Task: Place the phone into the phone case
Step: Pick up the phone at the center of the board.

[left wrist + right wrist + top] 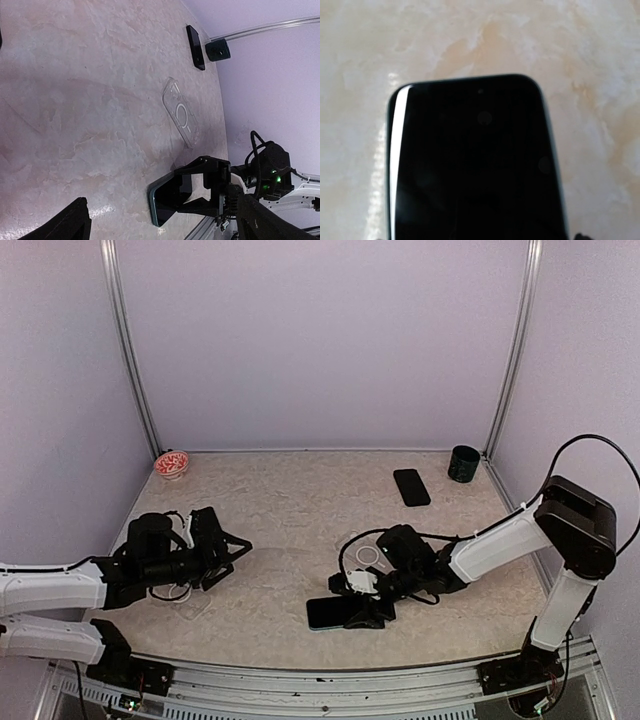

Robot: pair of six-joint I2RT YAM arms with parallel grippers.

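Observation:
The phone, black glass with a teal rim, lies flat near the table's front edge; it also shows in the left wrist view and fills the right wrist view. The clear phone case with a white ring lies just behind it, also in the left wrist view. My right gripper is low over the phone's right end. Its fingers stand apart along the phone's two long sides; whether they press on it is unclear. My left gripper is open and empty, far left of both.
A second black phone lies at the back right beside a dark green cup. A red patterned bowl sits at the back left corner. A small clear item lies under my left arm. Metal frame posts stand at the back corners.

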